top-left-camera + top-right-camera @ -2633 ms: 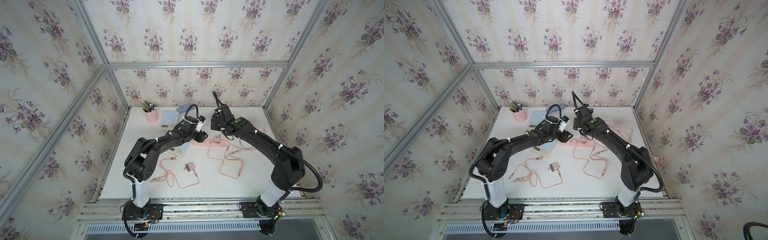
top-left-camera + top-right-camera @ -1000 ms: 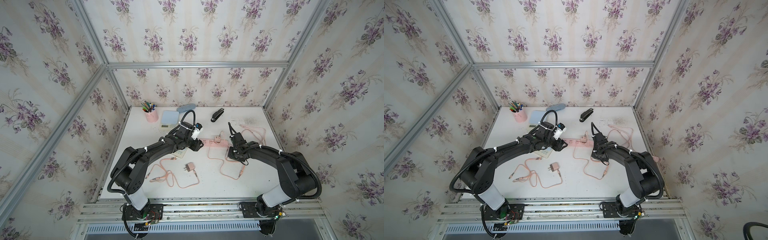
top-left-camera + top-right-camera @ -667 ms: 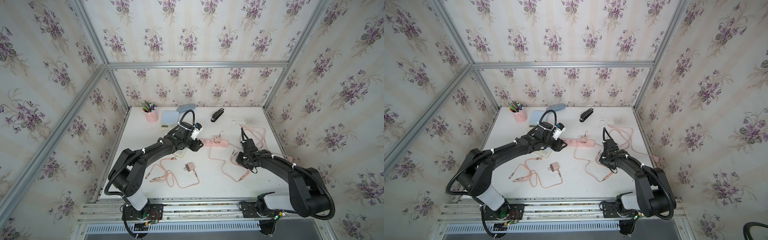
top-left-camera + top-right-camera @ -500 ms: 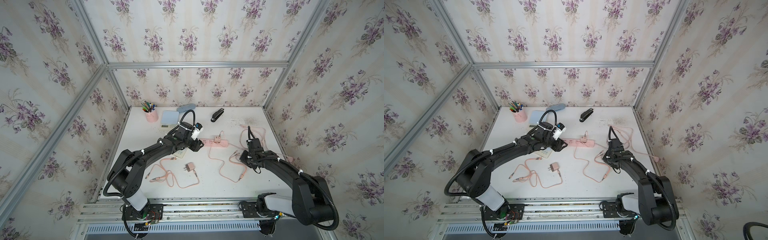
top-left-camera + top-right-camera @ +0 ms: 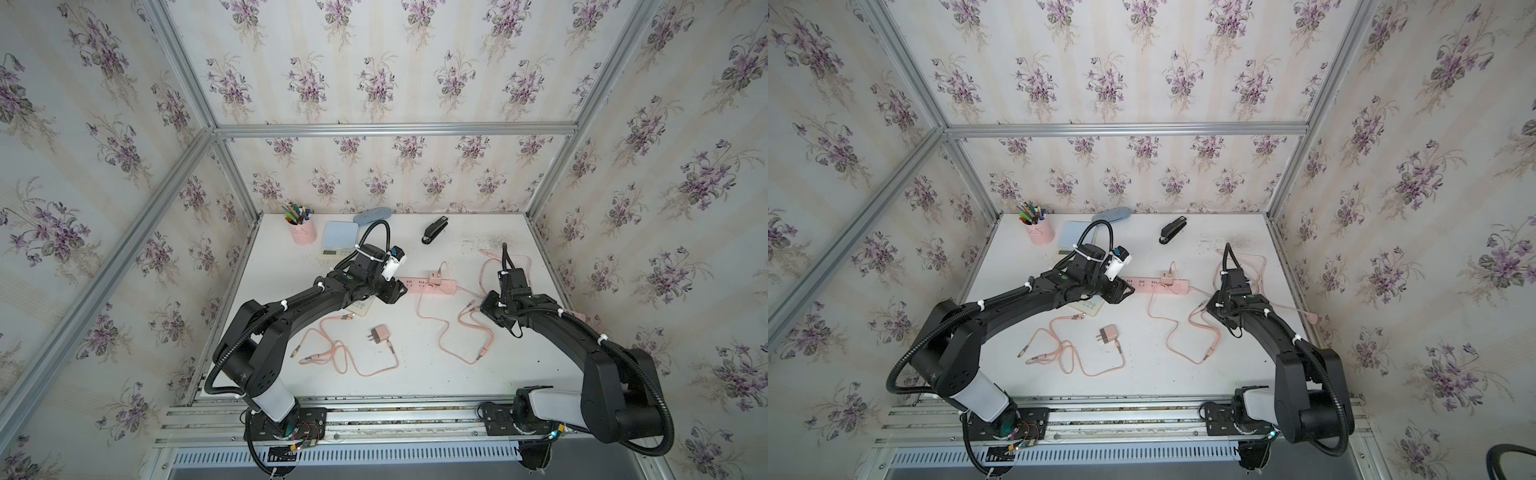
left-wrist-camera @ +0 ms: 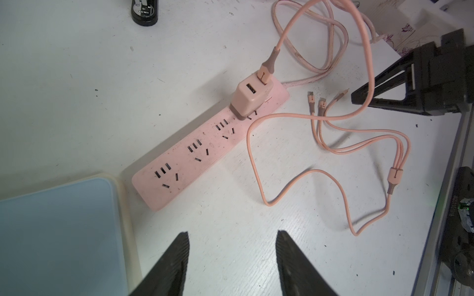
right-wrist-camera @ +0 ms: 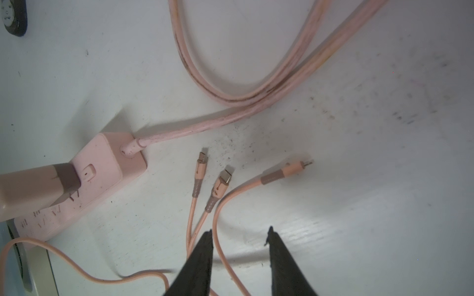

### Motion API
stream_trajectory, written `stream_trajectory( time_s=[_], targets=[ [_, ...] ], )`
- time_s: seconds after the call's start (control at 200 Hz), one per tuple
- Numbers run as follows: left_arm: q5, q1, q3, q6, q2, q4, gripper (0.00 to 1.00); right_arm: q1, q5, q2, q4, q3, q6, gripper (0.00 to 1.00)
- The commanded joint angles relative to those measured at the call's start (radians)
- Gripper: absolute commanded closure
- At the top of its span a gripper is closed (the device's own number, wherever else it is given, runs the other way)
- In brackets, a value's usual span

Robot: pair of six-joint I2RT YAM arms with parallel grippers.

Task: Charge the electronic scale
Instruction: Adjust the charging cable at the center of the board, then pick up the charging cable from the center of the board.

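Note:
The electronic scale (image 6: 59,230), blue-topped with a cream rim, lies against the near end of the pink power strip (image 6: 205,146); in a top view my left arm covers most of the scale (image 5: 360,308). A pink charger (image 6: 252,98) is plugged into the strip's far end. Its cable ends in three connectors (image 7: 225,179) lying on the table. My left gripper (image 6: 232,234) hovers open and empty beside the scale. My right gripper (image 7: 239,234) is open just behind the connectors, and one cable strand (image 7: 218,230) runs loose between its fingers.
A second blue-topped scale (image 5: 338,239), a pink pen cup (image 5: 304,233) and a black stapler (image 5: 435,229) stand at the back. A loose charger (image 5: 378,333) with its own cable lies front centre. The strip's thick cord (image 7: 256,97) loops at the right.
My right arm has drawn away from the power strip toward the right, to the cable's connectors, and its jaws have narrowed. The left arm has drawn back a little.

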Motion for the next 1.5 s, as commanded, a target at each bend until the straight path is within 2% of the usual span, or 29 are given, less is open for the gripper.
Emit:
stream_trajectory(
  time_s=[0.0, 0.13, 0.255, 0.465, 0.909, 1.149, 1.494],
  targets=[
    [0.000, -0.001, 0.005, 0.009, 0.005, -0.007, 0.44, 0.007, -0.035, 0.042, 0.051, 0.023, 0.024, 0.67],
    [-0.002, 0.000, 0.002, 0.011, 0.003, -0.009, 0.44, 0.032, -0.004, 0.097, 0.040, 0.065, -0.003, 0.76],
    [0.000, 0.000, 0.004, 0.010, 0.007, -0.010, 0.44, 0.045, 0.005, 0.146, 0.041, 0.083, -0.015, 0.79],
    [0.001, -0.001, 0.004, 0.010, 0.009, -0.010, 0.44, 0.061, 0.017, 0.215, 0.034, 0.093, -0.024, 0.79],
    [0.006, -0.001, 0.006, 0.011, 0.017, -0.012, 0.44, 0.068, 0.062, 0.236, 0.005, 0.133, -0.034, 0.73],
    [0.003, -0.001, 0.009, 0.015, 0.013, -0.017, 0.44, 0.086, 0.109, 0.241, -0.031, 0.187, -0.050, 0.78],
    [0.004, -0.001, 0.012, 0.015, 0.018, -0.018, 0.44, 0.093, 0.105, 0.280, -0.028, 0.187, -0.053, 0.72]
  ],
)
